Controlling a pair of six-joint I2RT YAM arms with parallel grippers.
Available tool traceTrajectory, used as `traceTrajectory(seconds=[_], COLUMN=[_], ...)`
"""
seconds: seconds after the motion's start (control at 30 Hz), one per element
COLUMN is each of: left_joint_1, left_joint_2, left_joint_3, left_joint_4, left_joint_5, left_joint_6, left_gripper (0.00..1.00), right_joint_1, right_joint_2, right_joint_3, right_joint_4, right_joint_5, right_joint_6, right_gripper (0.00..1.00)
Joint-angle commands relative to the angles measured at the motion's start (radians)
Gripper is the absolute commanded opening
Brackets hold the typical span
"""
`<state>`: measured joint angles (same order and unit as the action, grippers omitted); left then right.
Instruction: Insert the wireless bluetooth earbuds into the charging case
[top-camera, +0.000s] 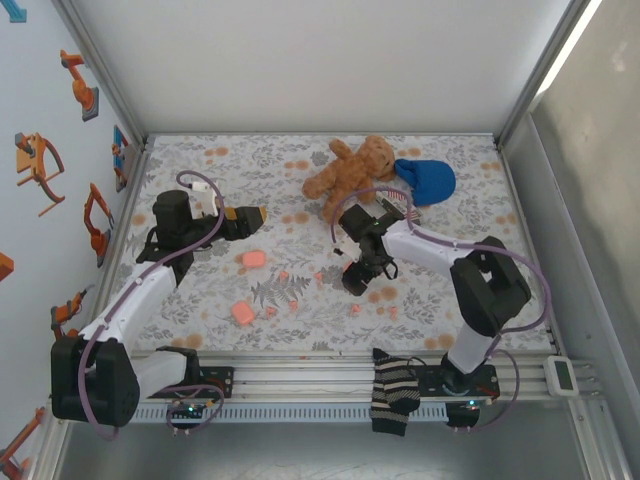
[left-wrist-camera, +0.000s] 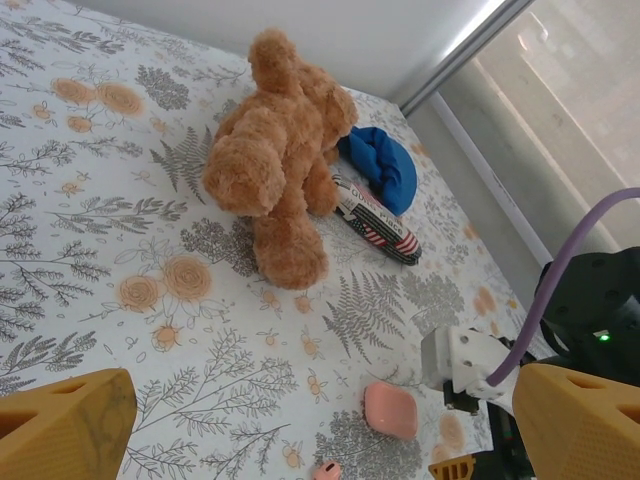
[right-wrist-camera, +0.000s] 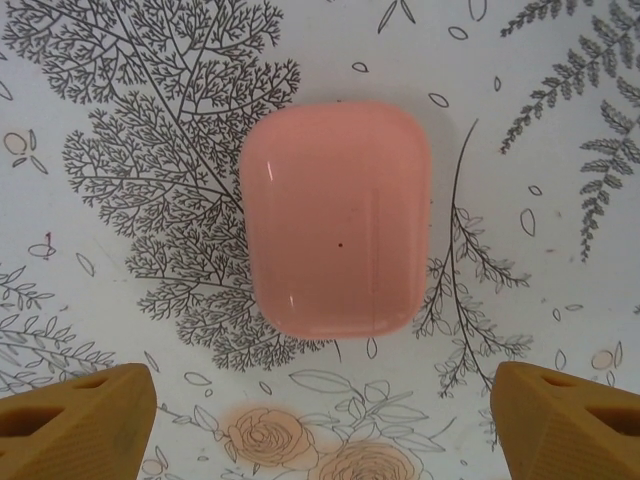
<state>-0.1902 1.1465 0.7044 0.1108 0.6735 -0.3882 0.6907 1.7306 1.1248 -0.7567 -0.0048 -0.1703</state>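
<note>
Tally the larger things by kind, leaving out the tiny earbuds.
Pink charging cases: 3
Teddy bear: 1
Blue cloth: 1
Striped sock on the front rail: 1
Flag-print cloth beside the bear: 1
Total: 7

Robotics lab cell, aluminium frame (top-camera: 100, 68), white back panel (top-camera: 320, 60), floral-covered table (top-camera: 250, 165), mounting rail (top-camera: 300, 372).

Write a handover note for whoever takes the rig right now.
Left pincer open, holding nothing.
Right pincer open above a pink case, fingers either side, not touching; case looks closed.
Two more cases and the earbuds lie loose on the table.
Done: no earbud seated that I can see.
Left: open a case, insert earbuds.
</note>
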Motion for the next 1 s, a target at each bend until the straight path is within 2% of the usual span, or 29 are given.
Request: traceTrajectory(seconds=[0.0,0.43,0.9,0.97], left_joint_1=[-0.003,-0.003,-0.003,-0.003], left_joint_2=[-0.025,-0.018,-0.005,-0.006], left_joint_3=[0.004,0.007,0.01,0.011], left_joint_4=[-0.01,-0.022,-0.028,-0.028], left_joint_5=[0.005,0.0,0.001,0.001], left_joint_6=[0.031,0.035,0.035,0.034], left_gripper=[0.96,0.96,0.96,0.96], right_joint_1=[0.007,0.005,0.005,0.005], right_joint_2=[0.034,0.138,0.166,0.161], right_joint_3=[0.041,0.084,0.08,0.079], right_joint_4=[0.015,0.013,0.018,0.021], right_joint_5=[0.025,0.022,0.034,0.039], right_joint_6=[-0.039,-0.069,-0.069,-0.071], right_gripper=[0.84,0.73,0.57,0.52])
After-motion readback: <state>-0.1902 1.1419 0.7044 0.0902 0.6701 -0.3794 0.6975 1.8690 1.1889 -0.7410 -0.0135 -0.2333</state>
